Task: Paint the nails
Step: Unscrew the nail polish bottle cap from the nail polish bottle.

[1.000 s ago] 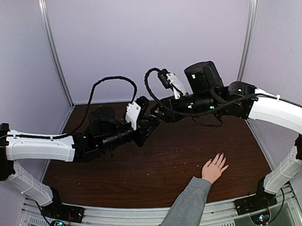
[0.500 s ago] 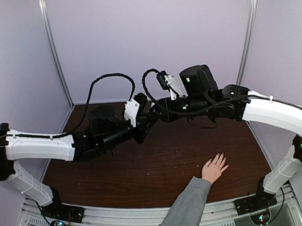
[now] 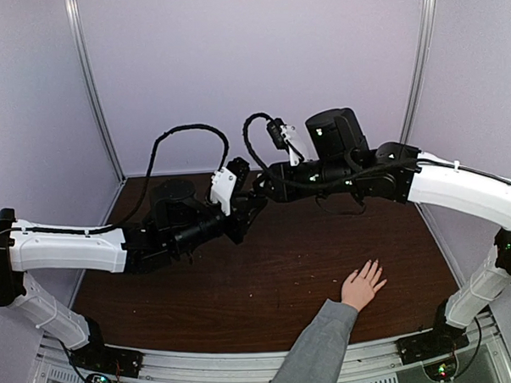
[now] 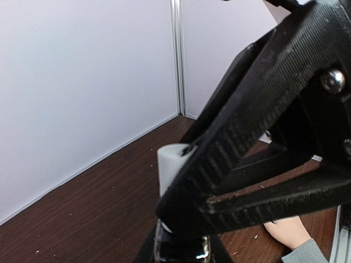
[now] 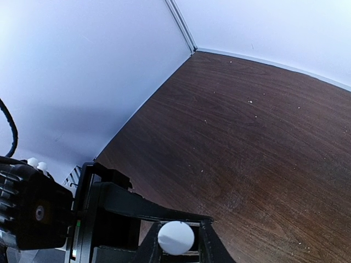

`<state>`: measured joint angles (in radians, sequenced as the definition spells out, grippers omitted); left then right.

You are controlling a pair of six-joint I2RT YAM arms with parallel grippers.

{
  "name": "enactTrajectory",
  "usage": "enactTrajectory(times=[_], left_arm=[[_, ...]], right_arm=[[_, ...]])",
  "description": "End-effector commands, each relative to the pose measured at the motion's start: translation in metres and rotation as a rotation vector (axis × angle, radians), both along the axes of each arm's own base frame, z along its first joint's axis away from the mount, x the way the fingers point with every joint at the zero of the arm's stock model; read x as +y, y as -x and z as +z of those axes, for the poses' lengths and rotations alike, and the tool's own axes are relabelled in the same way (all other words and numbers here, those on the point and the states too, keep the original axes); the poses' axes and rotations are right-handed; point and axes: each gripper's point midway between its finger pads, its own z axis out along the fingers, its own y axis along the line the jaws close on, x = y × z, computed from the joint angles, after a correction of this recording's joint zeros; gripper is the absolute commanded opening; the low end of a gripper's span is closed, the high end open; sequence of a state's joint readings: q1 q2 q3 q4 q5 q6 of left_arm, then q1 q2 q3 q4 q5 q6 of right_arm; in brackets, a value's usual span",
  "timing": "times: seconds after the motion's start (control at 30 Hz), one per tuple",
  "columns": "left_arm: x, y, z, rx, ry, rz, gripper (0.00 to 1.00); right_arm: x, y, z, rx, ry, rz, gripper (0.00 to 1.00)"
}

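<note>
Both arms reach in over the middle of the table (image 3: 268, 284), toward its back half, and meet there well above the wood.

Left gripper (image 3: 254, 207): jaws closed on a small dark bottle (image 4: 181, 249), which stands upright with its white cap (image 4: 173, 164) on top.

Right gripper (image 3: 268, 187): comes in from the right side. In its wrist view the round white cap sits between the two fingers, which are still closing on it from either side, so these jaws do not grip the cap yet.

Hand (image 3: 362, 286): lies flat, palm down, near the front right corner of the table, fingers spread and pointing toward the back right. A grey sleeve (image 3: 313, 350) runs from it over the front edge. Well apart from both grippers.

Nails (image 3: 373, 265): at the fingertips, too small to tell their colour.
</note>
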<state>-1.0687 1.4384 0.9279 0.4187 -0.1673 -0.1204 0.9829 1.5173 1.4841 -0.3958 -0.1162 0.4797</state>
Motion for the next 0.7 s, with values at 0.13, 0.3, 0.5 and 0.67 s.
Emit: enactTrajectory(times=[0.13,0.3,0.5,0.67], left_arm=[[-0.008,0.004,0.029,-0.057,0.069,-0.032,0.00],[-0.010,0.023,0.038,-0.066,0.102,-0.138,0.00],[-0.017,0.083,0.054,-0.122,0.154,-0.473,0.00],[-0.016,0.125,0.068,-0.156,0.186,-0.710,0.00]], right_arm=[[0.002,-0.002,0.001,-0.006,-0.020,0.018,0.14],[0.004,0.007,0.009,-0.070,-0.010,0.101,0.07],[0.009,0.033,0.024,-0.194,-0.026,0.288,0.02],[0.012,0.061,0.040,-0.270,-0.062,0.459,0.00]])
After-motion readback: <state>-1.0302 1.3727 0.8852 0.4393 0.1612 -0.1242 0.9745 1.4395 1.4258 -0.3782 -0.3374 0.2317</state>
